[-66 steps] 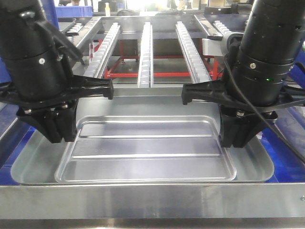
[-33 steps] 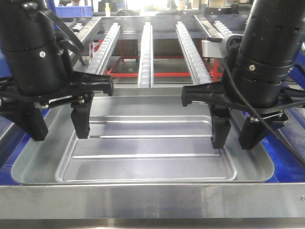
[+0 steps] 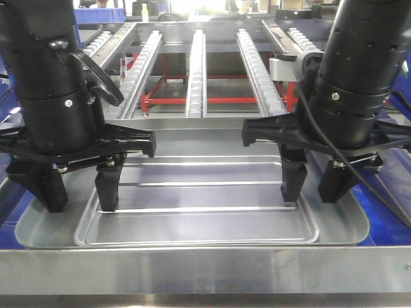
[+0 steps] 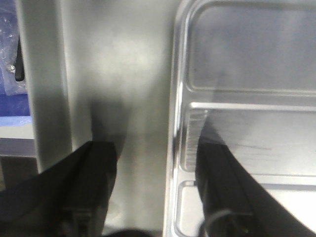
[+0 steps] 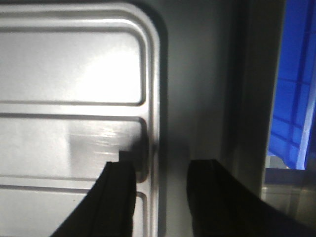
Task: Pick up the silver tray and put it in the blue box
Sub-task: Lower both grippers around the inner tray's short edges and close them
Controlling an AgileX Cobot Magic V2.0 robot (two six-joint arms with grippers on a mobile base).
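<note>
The silver tray (image 3: 199, 218) lies flat between my two arms, with blue box walls showing just outside its left (image 3: 8, 212) and right (image 3: 388, 218) ends. My left gripper (image 3: 80, 196) is open over the tray's left end, one finger above the sloped rim and the other above the recessed panel. In the left wrist view the tray's inner step (image 4: 175, 123) runs between the fingers of that gripper (image 4: 158, 192). My right gripper (image 3: 314, 189) stands open the same way at the right end. The right wrist view shows that gripper (image 5: 168, 197) astride the tray's step (image 5: 155, 98). Neither holds anything.
Behind the tray three roller conveyor rails (image 3: 196, 70) run away from me over a red frame (image 3: 212, 97). A bright metal bar (image 3: 205, 269) crosses the whole front edge. Blue box wall shows in the right wrist view (image 5: 291, 98).
Both grippers were shut above the tray's ends a second ago and have opened. The tray has stayed in place. The left arm has shifted slightly nearer and lower.
</note>
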